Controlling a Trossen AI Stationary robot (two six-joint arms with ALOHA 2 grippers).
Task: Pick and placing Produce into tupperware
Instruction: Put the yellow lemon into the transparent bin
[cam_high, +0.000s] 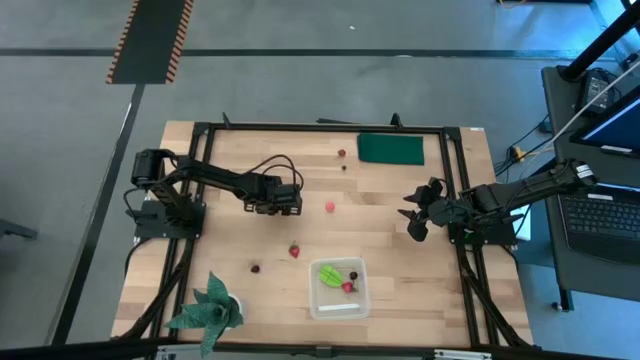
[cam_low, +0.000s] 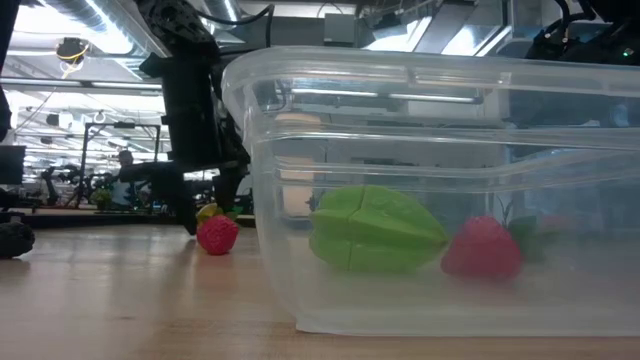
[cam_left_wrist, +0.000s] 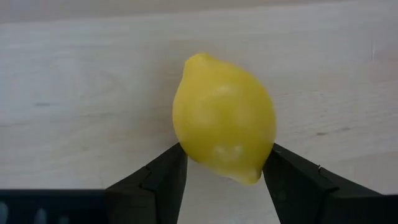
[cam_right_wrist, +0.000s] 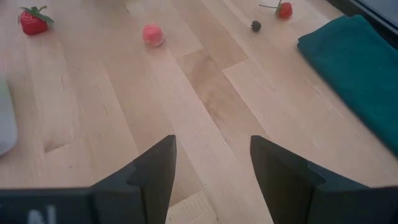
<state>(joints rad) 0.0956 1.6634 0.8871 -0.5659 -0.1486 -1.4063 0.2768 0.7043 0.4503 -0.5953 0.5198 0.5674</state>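
My left gripper (cam_high: 276, 204) is low over the table's middle left, with a yellow lemon (cam_left_wrist: 224, 118) between its fingers. In the low view the lemon (cam_low: 208, 212) peeks out behind a red strawberry (cam_low: 217, 235). The clear tupperware (cam_high: 338, 300) stands near the front edge and holds a light green piece (cam_high: 330, 272) and a red berry (cam_high: 348, 286). On the wood lie the strawberry (cam_high: 294, 251), a pink berry (cam_high: 329, 207), a dark one (cam_high: 255, 268), and a red berry (cam_high: 341, 154) beside a tiny dark one (cam_high: 344, 167). My right gripper (cam_high: 415, 215) hovers open at the right side. My left gripper pinches the lemon by its two long sides near the stem end (cam_left_wrist: 249, 174), one finger (cam_left_wrist: 165, 177) on each side. The fingers come from above, pointing down. Whether the lemon still touches the wood, I cannot tell.
A dark green pad (cam_high: 391, 149) lies at the far right. A teal leafy plant (cam_high: 208, 310) stands at the near left corner. Black frame rails run along the table's left and right sides. The strawberry lies between the left gripper and the tupperware.
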